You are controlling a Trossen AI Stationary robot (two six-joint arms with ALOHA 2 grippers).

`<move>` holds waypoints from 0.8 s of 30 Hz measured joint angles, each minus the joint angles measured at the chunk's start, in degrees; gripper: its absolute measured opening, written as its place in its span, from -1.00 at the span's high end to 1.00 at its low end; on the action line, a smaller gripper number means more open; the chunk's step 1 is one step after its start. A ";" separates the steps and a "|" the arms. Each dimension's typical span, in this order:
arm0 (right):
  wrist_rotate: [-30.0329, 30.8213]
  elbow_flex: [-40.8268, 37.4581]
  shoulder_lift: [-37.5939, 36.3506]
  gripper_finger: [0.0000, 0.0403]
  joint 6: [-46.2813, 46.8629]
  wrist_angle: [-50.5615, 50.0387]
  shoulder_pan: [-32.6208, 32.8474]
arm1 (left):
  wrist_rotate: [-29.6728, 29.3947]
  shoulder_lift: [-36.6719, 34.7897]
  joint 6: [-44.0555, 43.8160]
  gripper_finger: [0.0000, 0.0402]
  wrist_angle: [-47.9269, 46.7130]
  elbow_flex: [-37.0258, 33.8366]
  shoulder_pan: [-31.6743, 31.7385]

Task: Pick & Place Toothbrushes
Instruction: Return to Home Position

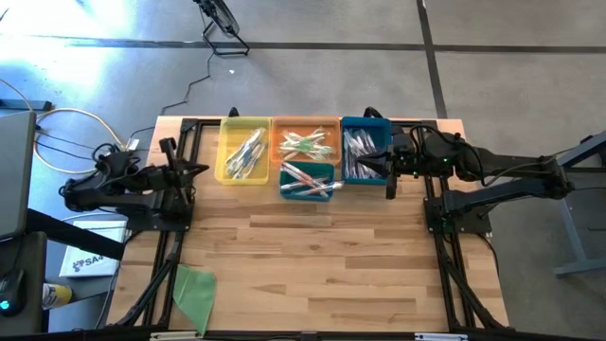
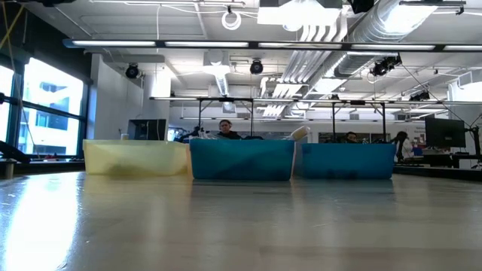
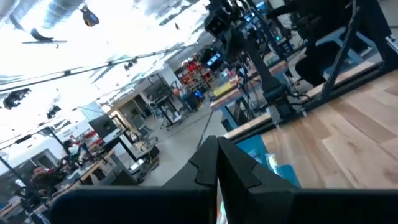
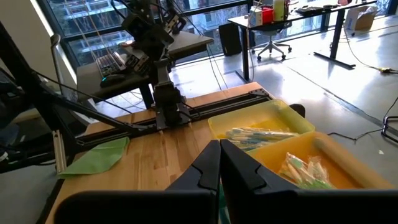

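Observation:
The toothbrushes lie in four bins at the table's far edge: a yellow bin, an orange bin, a blue bin and a small teal bin in front of them. The toothbrushes are thin whitish sticks with coloured accents. My left gripper hovers left of the yellow bin, fingers shut. My right gripper hovers at the blue bin's right side, fingers shut. The right wrist view shows toothbrushes in the yellow bin and others in the orange bin.
A flat green cloth lies near the table's near left corner and also shows in the right wrist view. Bare wood stretches between the bins and the near edge. The low view shows the bins' walls in a row.

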 joint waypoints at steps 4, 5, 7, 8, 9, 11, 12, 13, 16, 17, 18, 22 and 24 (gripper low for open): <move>0.00 0.00 0.00 0.98 0.18 0.00 0.00 | -1.25 -2.11 0.86 1.00 -0.03 -1.60 0.00; 0.00 0.00 0.00 0.98 0.50 0.00 0.00 | -2.06 -2.11 1.17 1.00 -0.07 -1.86 0.02; -0.01 0.00 0.00 0.98 1.26 -0.03 0.02 | -2.91 -2.00 1.35 1.00 -1.06 -1.96 0.02; -0.02 0.00 0.00 0.98 1.45 -0.02 0.01 | -2.93 -2.00 1.35 1.00 -1.29 -1.96 0.02; -0.04 0.00 0.00 0.98 1.51 -0.02 0.00 | -2.94 -2.05 1.35 1.00 -1.41 -1.96 0.02; -0.02 0.00 0.00 0.98 1.55 -0.02 0.00 | -2.91 -2.08 1.10 1.00 -1.31 -2.44 0.02; -0.02 0.00 0.00 0.98 1.78 -0.02 0.00 | -2.71 -2.09 1.03 1.00 -1.56 -2.93 0.02; -0.03 0.00 0.00 0.98 2.23 -0.02 0.01 | -2.21 -2.05 0.94 1.00 -1.74 -3.47 0.02; -0.02 0.00 0.00 0.98 2.80 -0.02 0.00 | -0.25 -2.02 0.82 1.00 -1.60 -4.54 0.02; -0.04 0.00 0.00 0.98 2.82 -0.02 0.00 | 0.27 -2.07 0.82 1.00 -1.14 -5.00 0.02; -0.02 0.00 0.00 0.98 2.84 -0.02 0.00 | 0.57 -2.09 0.82 1.00 -0.29 -5.60 0.02; -0.03 0.00 0.00 0.98 3.04 0.64 0.00 | 1.81 -2.03 0.56 1.00 0.84 -9.14 0.02; -0.33 0.00 0.00 0.98 3.15 0.86 0.00 | 2.64 -2.05 -0.59 1.00 1.17 -10.80 0.02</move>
